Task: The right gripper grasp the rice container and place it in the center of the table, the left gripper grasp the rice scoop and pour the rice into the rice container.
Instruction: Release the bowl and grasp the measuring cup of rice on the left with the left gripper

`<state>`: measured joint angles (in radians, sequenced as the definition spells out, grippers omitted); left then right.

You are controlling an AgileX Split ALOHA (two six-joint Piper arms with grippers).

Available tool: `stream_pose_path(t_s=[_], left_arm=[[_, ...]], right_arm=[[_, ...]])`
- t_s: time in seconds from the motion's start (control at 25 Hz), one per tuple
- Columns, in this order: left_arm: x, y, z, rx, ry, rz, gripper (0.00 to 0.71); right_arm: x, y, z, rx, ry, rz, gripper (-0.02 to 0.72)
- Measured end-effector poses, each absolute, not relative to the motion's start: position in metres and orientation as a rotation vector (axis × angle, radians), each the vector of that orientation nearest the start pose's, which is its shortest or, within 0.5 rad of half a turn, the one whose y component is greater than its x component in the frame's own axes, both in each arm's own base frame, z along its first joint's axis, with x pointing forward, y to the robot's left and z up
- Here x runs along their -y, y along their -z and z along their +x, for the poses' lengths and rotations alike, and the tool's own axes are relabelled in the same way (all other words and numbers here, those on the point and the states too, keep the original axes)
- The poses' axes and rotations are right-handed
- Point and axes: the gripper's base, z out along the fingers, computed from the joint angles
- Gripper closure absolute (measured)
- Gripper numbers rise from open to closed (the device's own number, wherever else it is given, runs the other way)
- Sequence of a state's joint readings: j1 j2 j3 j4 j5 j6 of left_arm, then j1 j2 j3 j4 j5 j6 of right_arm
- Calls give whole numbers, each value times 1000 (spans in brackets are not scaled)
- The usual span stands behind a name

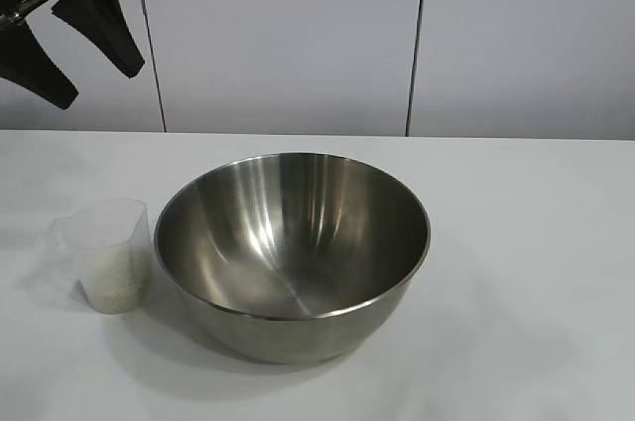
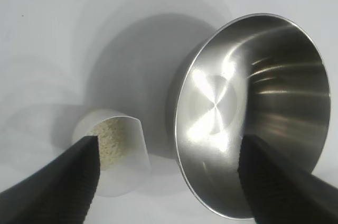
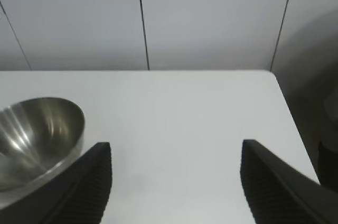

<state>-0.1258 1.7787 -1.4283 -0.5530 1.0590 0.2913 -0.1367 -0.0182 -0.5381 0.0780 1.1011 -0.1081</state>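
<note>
Exterior view: rice scoop [image 1: 101, 254] stands just beside the rice container [image 1: 293, 252] at the table [image 1: 536, 272] centre.
Left gripper [image 1: 69, 39] hangs high above, fingers apart, empty; right gripper [image 3: 174, 182] likewise spread; scoop looks light, thin, slippery; pinch its wall near the rim; rice [image 2: 108, 139] inside.

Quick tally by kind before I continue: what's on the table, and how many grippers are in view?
Steel rice container: 1
Plastic rice scoop holding rice: 1
Grippers, both open: 2, the left gripper and the right gripper
Total: 4
</note>
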Motion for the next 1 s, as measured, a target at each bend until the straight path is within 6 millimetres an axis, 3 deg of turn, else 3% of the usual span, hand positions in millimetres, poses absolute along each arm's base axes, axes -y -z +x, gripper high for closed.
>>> stream_pose_path(t_s=[0.28,1.0], left_arm=[[88,-271,361,-2760,699,280,178],[87,-271,364,-2731,684,263,178]], right_arm=[[-6,-267,-6,-2090,31,-35,231],[-5,-267,-6,-2089,21,-13,231]])
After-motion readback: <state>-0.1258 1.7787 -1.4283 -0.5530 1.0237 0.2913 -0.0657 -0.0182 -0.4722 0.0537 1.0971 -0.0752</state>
